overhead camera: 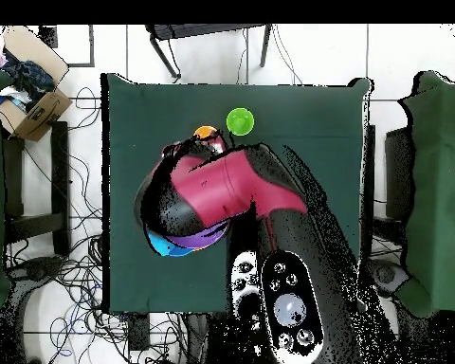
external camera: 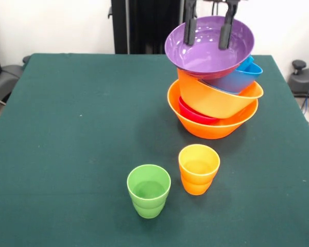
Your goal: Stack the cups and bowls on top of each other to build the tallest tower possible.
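The tower [external camera: 213,85] stands at the far right of the green table [external camera: 82,128]. A large orange bowl [external camera: 206,126] is its base, with a small red bowl [external camera: 193,114], a second orange bowl [external camera: 216,100], blue bowls [external camera: 242,77] and a wide purple bowl [external camera: 208,49] tilted on top. My gripper [external camera: 208,38] hangs in front of the purple bowl, open, with both fingertips in the air outside it. A green cup [external camera: 149,190] and an orange cup [external camera: 199,169] stand upright in front. The blue cup is hidden. In the overhead view the arm [overhead camera: 222,190] covers most of the tower [overhead camera: 184,245]; the green cup [overhead camera: 239,120] and orange cup [overhead camera: 205,133] show.
The robot's black pedestal [external camera: 144,25] stands behind the table's far edge. A cardboard box [overhead camera: 27,95] sits on the floor off the table's corner, and cables lie on the floor around the table.
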`<action>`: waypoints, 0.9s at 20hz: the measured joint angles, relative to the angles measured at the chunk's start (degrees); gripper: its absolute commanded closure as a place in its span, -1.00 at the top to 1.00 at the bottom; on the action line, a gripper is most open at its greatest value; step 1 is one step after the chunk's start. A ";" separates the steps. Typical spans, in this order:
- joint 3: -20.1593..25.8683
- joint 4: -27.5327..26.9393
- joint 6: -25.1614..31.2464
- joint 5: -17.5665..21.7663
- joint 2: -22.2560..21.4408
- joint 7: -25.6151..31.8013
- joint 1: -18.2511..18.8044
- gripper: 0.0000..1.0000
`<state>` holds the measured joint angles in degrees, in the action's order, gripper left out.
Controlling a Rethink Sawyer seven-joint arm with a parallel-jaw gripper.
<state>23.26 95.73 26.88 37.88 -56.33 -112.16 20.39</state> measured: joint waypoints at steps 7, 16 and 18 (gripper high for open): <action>2.95 -7.22 5.38 -1.55 6.52 1.48 0.60 1.00; 4.16 -15.00 5.69 -1.58 13.99 1.48 0.76 1.00; 4.38 -16.23 5.68 -1.74 15.09 1.48 0.84 1.00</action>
<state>27.64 79.50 32.56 36.15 -41.24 -110.67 21.23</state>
